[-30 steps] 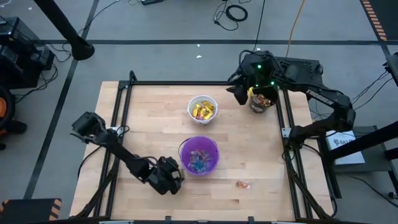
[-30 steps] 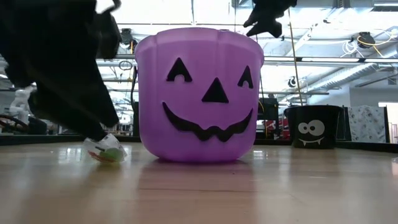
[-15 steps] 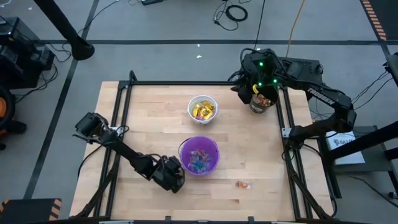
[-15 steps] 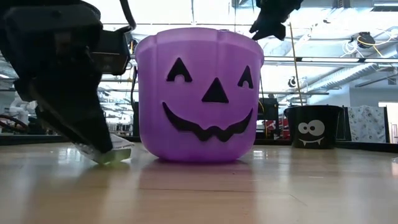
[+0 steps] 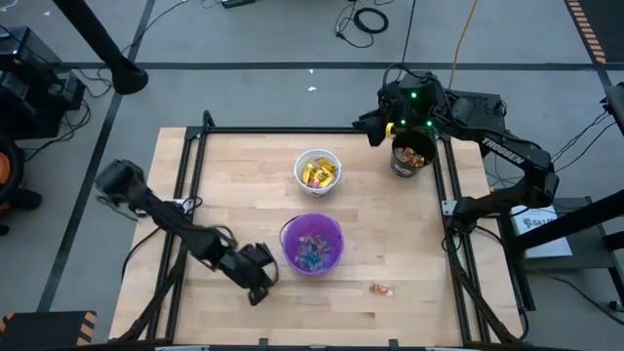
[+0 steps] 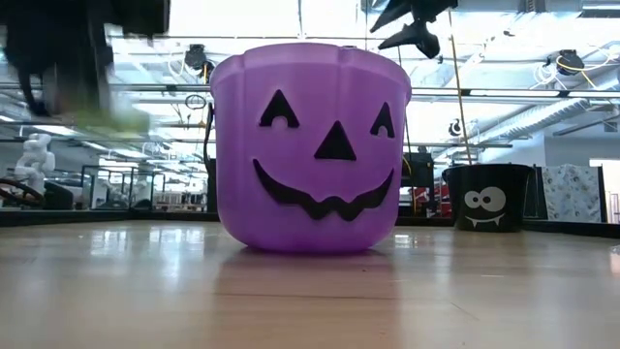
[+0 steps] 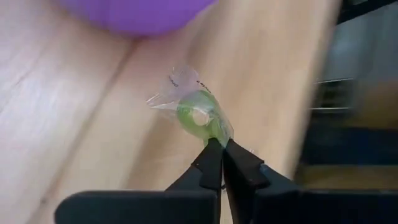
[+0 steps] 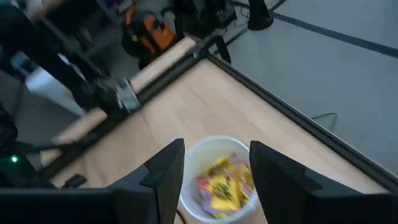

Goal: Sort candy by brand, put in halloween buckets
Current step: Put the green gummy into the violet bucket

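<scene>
My left gripper (image 5: pixel 259 289) hangs near the table's front, just left of the purple bucket (image 5: pixel 312 244), shut on a green candy (image 7: pixel 199 116) in a clear wrapper. In the low view that candy is a greenish blur (image 6: pixel 108 118) high above the tabletop. The purple bucket holds pink and blue candy. A white bucket (image 5: pixel 318 171) with yellow candy stands behind it. The black bucket (image 5: pixel 411 156) stands at the far right, holding orange candy. My right gripper (image 8: pixel 214 168) is open in the air beside the black bucket, holding nothing. My left gripper pinches the clear wrapper's near end (image 7: pixel 217 135), right beside the green sweet, between its two fingertips. The candy sticks out beyond the fingertips, its twisted far end (image 7: pixel 180 78) free. It is lifted clear of the table.
One orange-wrapped candy (image 5: pixel 379 289) lies on the bare wood near the front right. A black metal frame (image 5: pixel 195 166) runs along the table's left, far and right sides. Bare wood lies between the buckets and at the near edge.
My left gripper has shut on the green candy that lay on the table left of the purple bucket, and has risen with it, so the candy now hangs clear of the wood. My right gripper has shifted slightly toward the far edge.
</scene>
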